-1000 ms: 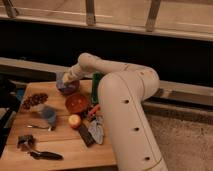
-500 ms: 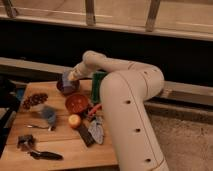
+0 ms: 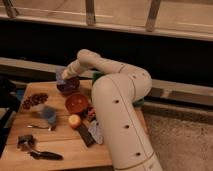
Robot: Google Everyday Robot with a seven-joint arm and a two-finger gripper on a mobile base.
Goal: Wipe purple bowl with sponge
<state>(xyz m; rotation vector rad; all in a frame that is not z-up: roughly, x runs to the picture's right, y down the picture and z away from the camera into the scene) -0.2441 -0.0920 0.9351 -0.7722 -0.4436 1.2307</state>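
The gripper (image 3: 64, 76) is slightly above the purple bowl (image 3: 67, 87) near the bench's (image 3: 65, 147) far edge; finger state unclear.

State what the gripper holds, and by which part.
Cannot be told: the gripper sits at the purple bowl, with a pale object there, possibly the sponge; the hold is unclear.

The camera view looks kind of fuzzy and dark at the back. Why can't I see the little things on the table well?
In the camera view, everything is soft and blurred, so the gripper over the purple bowl is only a pale smudge. The band behind the table is nearly black, while the robot arm glows bright, and small items near the front edge blur into dark blobs.
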